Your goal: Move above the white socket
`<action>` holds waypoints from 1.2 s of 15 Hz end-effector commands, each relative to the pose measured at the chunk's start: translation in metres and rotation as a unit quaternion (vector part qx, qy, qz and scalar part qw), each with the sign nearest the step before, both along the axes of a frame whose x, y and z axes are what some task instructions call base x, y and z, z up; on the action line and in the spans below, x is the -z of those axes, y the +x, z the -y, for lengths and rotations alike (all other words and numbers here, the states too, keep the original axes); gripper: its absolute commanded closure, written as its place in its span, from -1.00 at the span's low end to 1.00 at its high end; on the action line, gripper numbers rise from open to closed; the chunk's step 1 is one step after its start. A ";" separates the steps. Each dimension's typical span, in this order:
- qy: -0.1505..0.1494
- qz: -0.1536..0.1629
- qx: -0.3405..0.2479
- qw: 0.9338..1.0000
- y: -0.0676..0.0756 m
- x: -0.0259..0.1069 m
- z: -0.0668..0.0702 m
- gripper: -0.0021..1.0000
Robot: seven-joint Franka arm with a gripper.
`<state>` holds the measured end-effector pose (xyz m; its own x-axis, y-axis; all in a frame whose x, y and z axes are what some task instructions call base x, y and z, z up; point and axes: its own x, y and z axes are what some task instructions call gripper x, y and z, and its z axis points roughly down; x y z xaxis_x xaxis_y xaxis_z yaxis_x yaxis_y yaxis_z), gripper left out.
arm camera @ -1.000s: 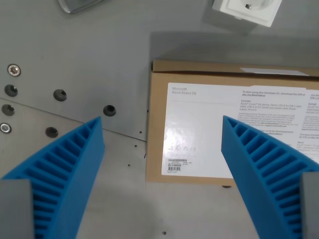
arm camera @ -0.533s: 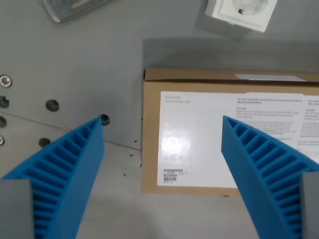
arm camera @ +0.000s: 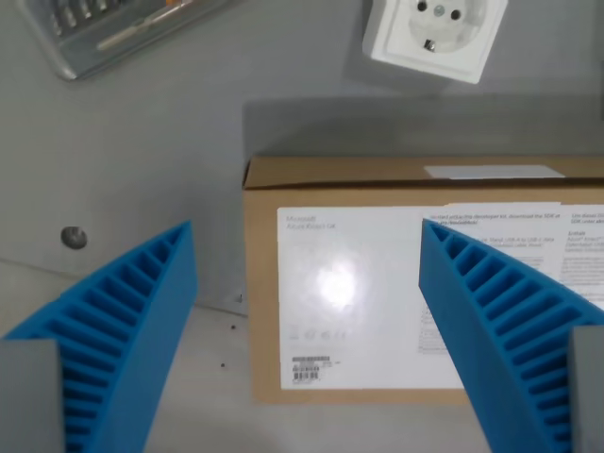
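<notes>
Cut off at the top edge: the white socket [arm camera: 433,36], upper part out of frame. Cropped at the upper-left corner: a clear plastic case [arm camera: 104,30], screwdriver bits and an orange-marked tool visible inside. Running off the wrist view's right: the cardboard box [arm camera: 396,184], far end unseen. Too small and glare-washed to read: most print on the box's white label [arm camera: 349,293]. Partly covered by the right blue finger [arm camera: 500,330]: label text there.

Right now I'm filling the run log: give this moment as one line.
hand: open, empty | below it: cardboard box | white socket: top of view, beyond box | status: not yet above socket
</notes>
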<state>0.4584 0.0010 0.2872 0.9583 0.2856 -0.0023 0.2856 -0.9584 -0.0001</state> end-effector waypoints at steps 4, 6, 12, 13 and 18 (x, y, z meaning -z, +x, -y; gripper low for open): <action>-0.008 -0.017 0.067 0.998 0.023 0.017 0.011 -1.00; -0.009 -0.020 0.073 0.997 0.029 0.024 0.015 -1.00; -0.011 -0.014 0.098 0.995 0.045 0.047 0.027 -1.00; -0.010 -0.013 0.100 0.995 0.048 0.050 0.029 -1.00; -0.006 -0.011 0.113 0.994 0.060 0.066 0.037 -1.00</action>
